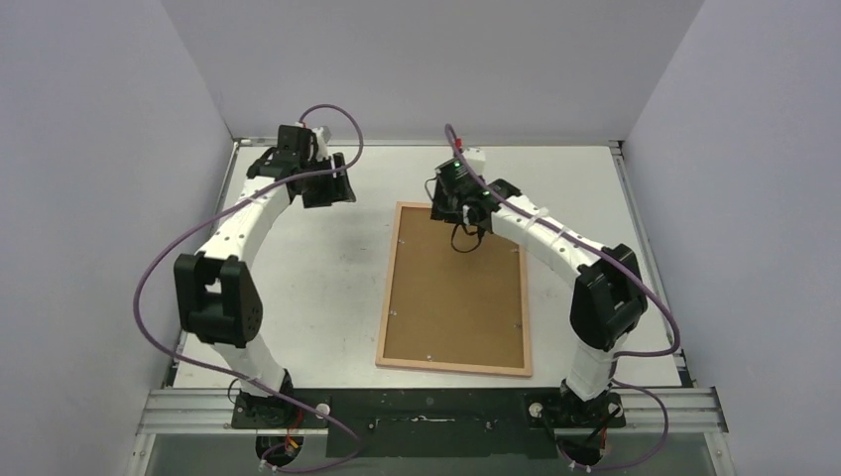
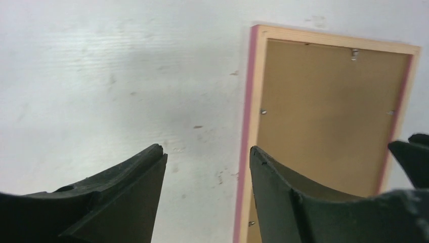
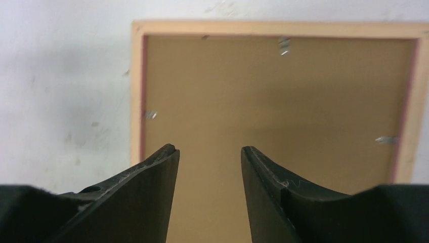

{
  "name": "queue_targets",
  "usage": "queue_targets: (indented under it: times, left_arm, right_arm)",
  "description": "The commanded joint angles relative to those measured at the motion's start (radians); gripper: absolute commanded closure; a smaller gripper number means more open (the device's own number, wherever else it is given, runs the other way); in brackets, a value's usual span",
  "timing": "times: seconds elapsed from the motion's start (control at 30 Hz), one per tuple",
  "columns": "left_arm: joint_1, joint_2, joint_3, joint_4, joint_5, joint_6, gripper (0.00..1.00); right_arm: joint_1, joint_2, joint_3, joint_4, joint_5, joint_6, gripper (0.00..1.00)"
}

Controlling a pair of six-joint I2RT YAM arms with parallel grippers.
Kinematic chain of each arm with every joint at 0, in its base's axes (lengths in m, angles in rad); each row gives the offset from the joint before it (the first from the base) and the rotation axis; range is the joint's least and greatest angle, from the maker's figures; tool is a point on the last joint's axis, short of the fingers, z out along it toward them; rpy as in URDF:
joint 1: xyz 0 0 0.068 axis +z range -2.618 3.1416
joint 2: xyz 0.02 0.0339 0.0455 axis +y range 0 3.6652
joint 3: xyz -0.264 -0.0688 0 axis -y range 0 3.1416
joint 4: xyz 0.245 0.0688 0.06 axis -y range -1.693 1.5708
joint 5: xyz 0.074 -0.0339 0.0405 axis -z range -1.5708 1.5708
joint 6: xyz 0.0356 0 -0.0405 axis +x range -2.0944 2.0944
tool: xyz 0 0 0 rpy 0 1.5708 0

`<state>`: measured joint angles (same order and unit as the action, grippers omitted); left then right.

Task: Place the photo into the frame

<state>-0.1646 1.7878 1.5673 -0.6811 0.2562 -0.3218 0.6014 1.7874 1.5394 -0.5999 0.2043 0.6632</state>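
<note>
The frame lies face down in the middle of the table, pale peach-wood back up, with a brown backing board set inside it. A pink edge shows along the frame in the left wrist view. The photo is hidden. My left gripper is open and empty, held above bare table left of the frame's far end; it also shows in the left wrist view. My right gripper is open and empty above the far end of the backing board, inside the frame's rim.
Small metal tabs sit along the frame's inner edges over the board. The white table has grey walls on three sides and a black rail at the near edge. The right gripper's dark tip shows at the right edge of the left wrist view.
</note>
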Motion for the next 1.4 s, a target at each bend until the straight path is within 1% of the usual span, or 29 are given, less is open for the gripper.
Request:
queue_targets:
  times: [0.0, 0.1, 0.13, 0.17, 0.2, 0.23, 0.33, 0.43, 0.53, 0.67, 0.8, 1.03, 1.37]
  left_arm:
    - [0.009, -0.192, -0.138, -0.036, -0.333, 0.013, 0.37]
    - [0.015, -0.295, -0.198, -0.072, -0.426, 0.021, 0.29]
    - [0.018, -0.315, -0.209, -0.09, -0.451, 0.021, 0.23]
    - [0.017, -0.329, -0.22, -0.107, -0.475, 0.02, 0.12]
    - [0.019, -0.344, -0.231, -0.117, -0.508, 0.016, 0.04]
    - [0.021, -0.358, -0.242, -0.126, -0.529, 0.01, 0.03]
    - [0.03, -0.382, -0.262, -0.156, -0.574, -0.03, 0.03]
    - [0.059, -0.402, -0.275, -0.196, -0.571, -0.082, 0.03]
    - [0.112, -0.427, -0.311, -0.211, -0.554, -0.135, 0.03]
    - [0.175, -0.452, -0.373, -0.207, -0.473, -0.201, 0.03]
    - [0.24, -0.48, -0.452, -0.166, -0.344, -0.246, 0.03]
    - [0.296, -0.522, -0.559, -0.089, -0.183, -0.318, 0.03]
    - [0.333, -0.51, -0.682, 0.013, -0.009, -0.388, 0.07]
  right_arm:
    - [0.145, -0.001, 0.041, -0.049, 0.039, 0.053, 0.51]
    - [0.23, 0.054, 0.083, -0.059, 0.075, 0.093, 0.5]
    - [0.256, 0.078, 0.104, -0.067, 0.09, 0.099, 0.5]
    - [0.279, 0.1, 0.13, -0.087, 0.109, 0.108, 0.5]
    - [0.301, 0.126, 0.155, -0.109, 0.128, 0.119, 0.5]
    - [0.317, 0.156, 0.179, -0.132, 0.147, 0.133, 0.5]
    - [0.356, 0.218, 0.233, -0.194, 0.176, 0.179, 0.5]
    - [0.381, 0.265, 0.274, -0.23, 0.17, 0.208, 0.5]
    - [0.403, 0.314, 0.319, -0.243, 0.149, 0.206, 0.51]
    - [0.422, 0.392, 0.407, -0.311, 0.156, 0.199, 0.54]
    - [0.437, 0.447, 0.446, -0.354, 0.199, 0.209, 0.57]
    - [0.449, 0.493, 0.466, -0.381, 0.218, 0.21, 0.58]
    - [0.449, 0.55, 0.482, -0.363, 0.152, 0.213, 0.61]
